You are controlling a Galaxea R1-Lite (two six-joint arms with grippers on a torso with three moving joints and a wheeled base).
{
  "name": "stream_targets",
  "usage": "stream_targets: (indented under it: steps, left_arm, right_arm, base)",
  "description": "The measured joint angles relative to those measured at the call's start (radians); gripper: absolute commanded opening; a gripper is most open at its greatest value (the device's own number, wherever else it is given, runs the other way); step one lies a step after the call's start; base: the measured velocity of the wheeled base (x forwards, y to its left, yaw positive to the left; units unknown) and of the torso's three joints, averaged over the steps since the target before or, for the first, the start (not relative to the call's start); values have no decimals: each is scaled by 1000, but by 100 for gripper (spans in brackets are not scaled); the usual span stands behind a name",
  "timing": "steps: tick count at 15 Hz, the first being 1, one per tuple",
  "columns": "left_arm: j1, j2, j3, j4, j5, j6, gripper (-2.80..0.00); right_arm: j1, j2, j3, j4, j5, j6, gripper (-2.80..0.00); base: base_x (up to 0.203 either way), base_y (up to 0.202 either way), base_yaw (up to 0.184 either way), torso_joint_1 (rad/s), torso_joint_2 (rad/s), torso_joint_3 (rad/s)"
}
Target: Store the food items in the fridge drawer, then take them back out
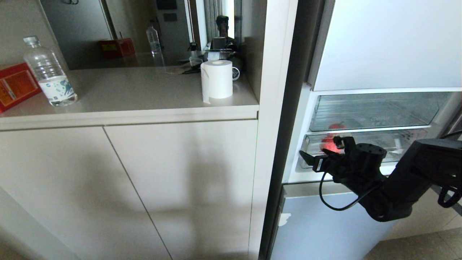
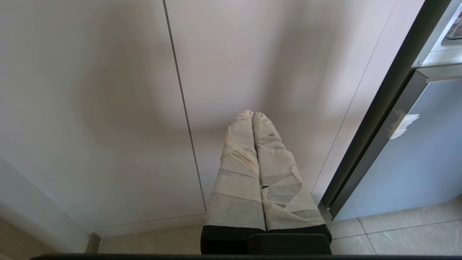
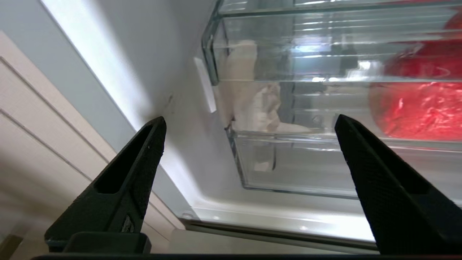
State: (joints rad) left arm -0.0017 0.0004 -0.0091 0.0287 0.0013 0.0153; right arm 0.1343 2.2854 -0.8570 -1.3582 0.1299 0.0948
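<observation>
Red fruit (image 3: 418, 108) blurred behind fridge drawer (image 3: 288, 166) front.

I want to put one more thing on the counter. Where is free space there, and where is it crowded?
Free: the beige countertop between the clear plastic water bottle and the white paper roll. Crowded: the left end, where the bottle stands by the red box, and behind the roll.
</observation>
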Motion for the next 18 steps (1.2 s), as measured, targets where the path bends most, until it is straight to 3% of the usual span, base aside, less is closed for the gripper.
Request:
stream_targets:
  steps: [10,11,18]
  left_arm:
    - [0,0,0,0,0,0,-280]
    - [0,0,0,0,0,0,-280]
    - [0,0,0,0,0,0,-280]
  right_arm:
    - [13,29,-90,55,-25,2,0]
    - [16,31,-93,56,-26,1,-280]
    - [67,45,-111,57,-71,-3,-280]
  base:
    - [0,0,0,0,0,0]
    - [0,0,0,0,0,0]
    - [0,0,0,0,0,0]
